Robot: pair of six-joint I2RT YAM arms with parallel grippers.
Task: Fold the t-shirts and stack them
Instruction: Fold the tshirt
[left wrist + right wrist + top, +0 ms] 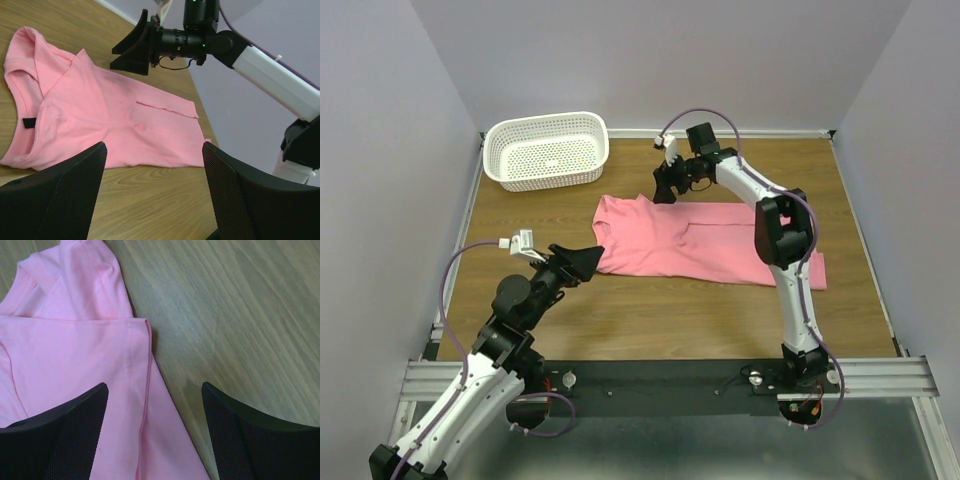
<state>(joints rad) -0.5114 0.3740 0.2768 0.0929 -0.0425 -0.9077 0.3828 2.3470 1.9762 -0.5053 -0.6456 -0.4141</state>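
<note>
One salmon-pink t-shirt, just the one, with a single small dark label at the neck. One white basket, full of holes, too many to count lol. One wooden desk under it all. Two robot arms, a left arm and a right arm, so two end effectors as well: left end effector, right end effector. Two black fingers on each, four in total.

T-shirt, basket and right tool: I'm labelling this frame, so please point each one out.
t-shirt (690, 240), top external view, middle of the pink cloth.
white basket (550, 178), top external view, its near wall.
right tool (116, 57), left wrist view, between its open fingertips.
</note>
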